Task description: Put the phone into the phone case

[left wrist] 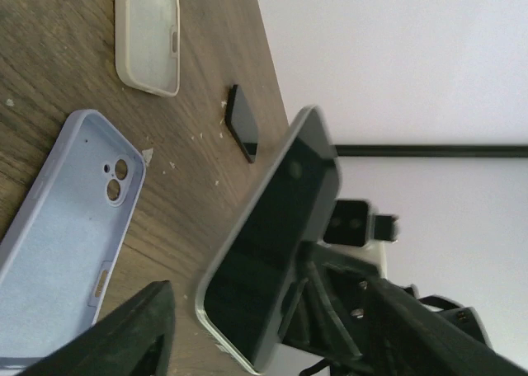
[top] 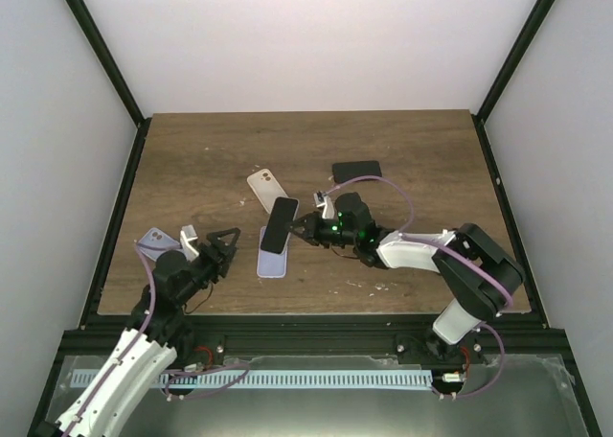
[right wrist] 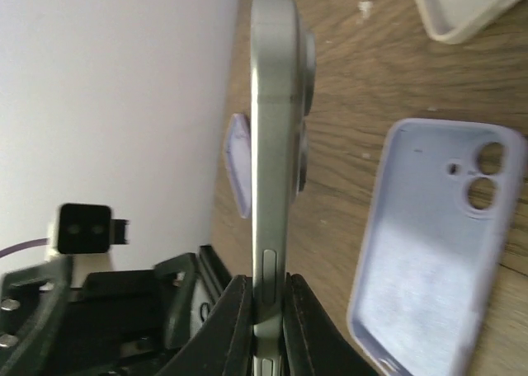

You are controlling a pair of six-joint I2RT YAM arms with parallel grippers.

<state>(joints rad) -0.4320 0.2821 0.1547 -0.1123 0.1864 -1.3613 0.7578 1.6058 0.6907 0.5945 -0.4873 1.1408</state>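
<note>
- While the right gripper (top: 300, 228) is clamped on the phone (top: 281, 224), its fingers (right wrist: 231, 326) pinch one long side, near the middle, across the thickness. The rest juts out past the fingertips, tilted up off the table (top: 421, 159).
- Phone case (top: 273, 257) lies flat, inside up, just beside the held phone. Its camera cutout is at the end far from the right gripper.
- Phone: dark screen, pale green frame, raised camera bump on the back, side button near the fingers.
- Left gripper (top: 222, 241): jaws spread, holding nothing, near the case's other side.
- Cream case (top: 267, 188) lies beyond the phone's tip.
</note>
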